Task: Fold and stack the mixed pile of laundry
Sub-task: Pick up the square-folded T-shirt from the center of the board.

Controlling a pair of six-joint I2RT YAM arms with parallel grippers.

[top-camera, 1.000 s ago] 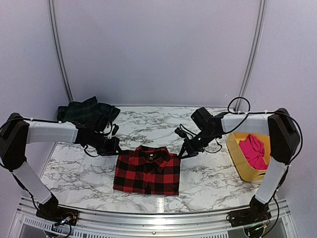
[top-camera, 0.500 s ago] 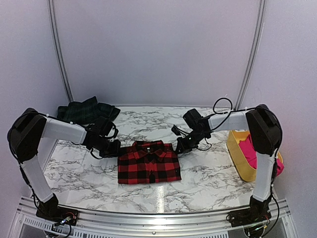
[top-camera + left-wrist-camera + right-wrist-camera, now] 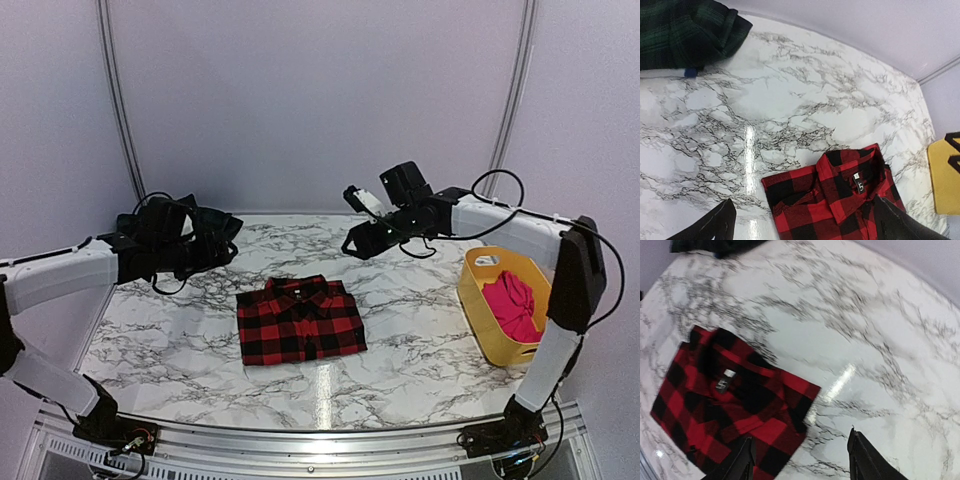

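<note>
The red-and-black checked shirt lies folded flat in the middle of the marble table, collar toward the back; it also shows in the left wrist view and the right wrist view. A dark green-black plaid garment sits bunched at the back left corner. The magenta-pink garment lies inside the yellow tub. My left gripper hangs raised in front of the plaid garment, open and empty. My right gripper is lifted above the table behind the shirt's right side, open and empty.
The yellow plastic tub stands at the table's right edge; its corner shows in the left wrist view. A plain wall with two curved rails closes the back. Bare marble surrounds the shirt.
Both grippers let go of the shirt's top corners, opened, and rose up and away toward the back. The shirt now lies folded on the table, slightly further back than a second ago.
</note>
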